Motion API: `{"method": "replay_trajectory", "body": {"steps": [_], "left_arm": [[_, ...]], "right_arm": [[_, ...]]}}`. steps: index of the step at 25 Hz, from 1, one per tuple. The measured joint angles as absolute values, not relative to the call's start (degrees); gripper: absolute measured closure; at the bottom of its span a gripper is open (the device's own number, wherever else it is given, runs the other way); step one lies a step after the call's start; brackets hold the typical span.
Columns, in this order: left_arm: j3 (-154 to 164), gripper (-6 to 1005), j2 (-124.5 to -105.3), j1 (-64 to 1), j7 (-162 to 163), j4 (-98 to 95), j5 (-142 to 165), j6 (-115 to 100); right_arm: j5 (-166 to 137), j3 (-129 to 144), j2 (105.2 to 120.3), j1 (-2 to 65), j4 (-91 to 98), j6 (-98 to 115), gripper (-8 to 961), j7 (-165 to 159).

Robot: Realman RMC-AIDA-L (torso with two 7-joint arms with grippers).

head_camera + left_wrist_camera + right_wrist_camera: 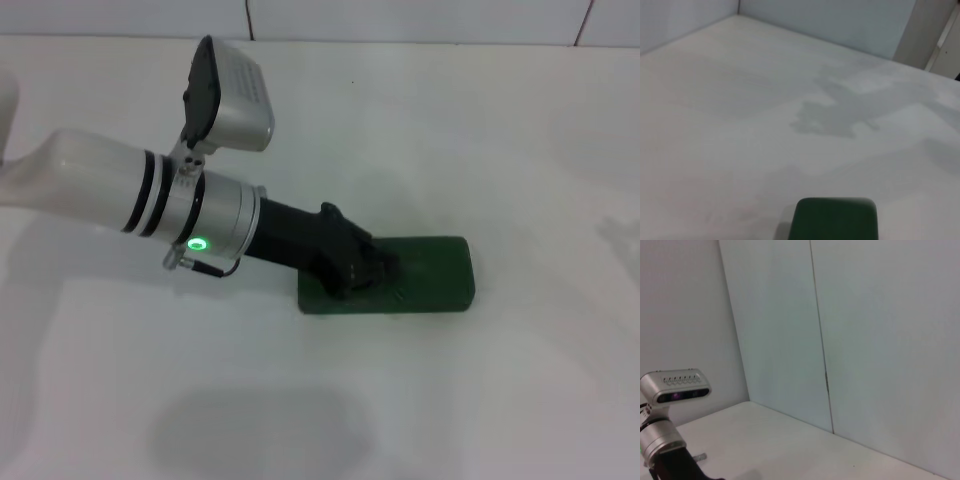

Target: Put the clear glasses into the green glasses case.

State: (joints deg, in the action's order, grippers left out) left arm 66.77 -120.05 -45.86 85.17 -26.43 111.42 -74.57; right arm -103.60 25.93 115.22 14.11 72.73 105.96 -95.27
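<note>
The green glasses case lies flat on the white table, right of centre, with its lid down. My left arm reaches across from the left, and its black gripper sits over the left end of the case, touching or just above the lid. In the left wrist view one rounded end of the green glasses case shows close up. The clear glasses are out of view. My right gripper appears in no view.
The white table spreads out around the case, and a pale wall runs along its far edge. The right wrist view looks at wall panels and catches the left arm's wrist camera.
</note>
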Motion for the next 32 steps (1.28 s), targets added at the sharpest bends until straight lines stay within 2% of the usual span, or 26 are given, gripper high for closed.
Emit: {"method": "replay_trajectory", "body": {"steps": [10, 16, 18, 22, 24, 28, 31, 32], "left_arm": [[66.5, 866, -119.74, -45.5, 85.4, -31.1, 104.8, -83.9], [66.1, 864, -119.52, -37.6, 85.3, -44.4, 99.2, -93.5], [65.8, 788, -119.48, -34.0, 82.8, -45.7, 95.7, -95.5], [62.2, 652, -119.04, -27.6, 80.8, -46.0, 88.3, -99.2], [61.0, 607, -118.16, -25.7, 81.8, -46.0, 87.8, -100.5], [60.4, 517, -114.97, -23.5, 83.9, -44.6, 89.2, -102.8], [60.4, 450, -113.41, -23.0, 83.9, -42.6, 89.6, -105.1], [60.5, 427, -113.19, -23.0, 83.9, -42.2, 90.1, -105.8]], "right_arm": [[-103.8, 26.0, 115.22, 14.1, 71.5, 105.9, 813, -94.6], [-103.9, 28.3, 115.01, 16.6, 64.7, 107.8, 807, -88.1], [-103.7, 30.2, 114.98, 17.9, 61.8, 110.2, 805, -85.6], [-102.8, 35.1, 115.37, 19.9, 56.8, 114.2, 707, -81.7], [-101.6, 39.1, 115.55, 21.0, 53.4, 114.7, 658, -79.9], [-99.9, 46.8, 115.83, 24.2, 46.7, 112.4, 560, -75.9], [-99.2, 50.7, 115.91, 26.3, 43.7, 109.8, 356, -74.0], [-98.9, 52.2, 115.97, 27.0, 42.8, 108.7, 321, -73.5]]}}
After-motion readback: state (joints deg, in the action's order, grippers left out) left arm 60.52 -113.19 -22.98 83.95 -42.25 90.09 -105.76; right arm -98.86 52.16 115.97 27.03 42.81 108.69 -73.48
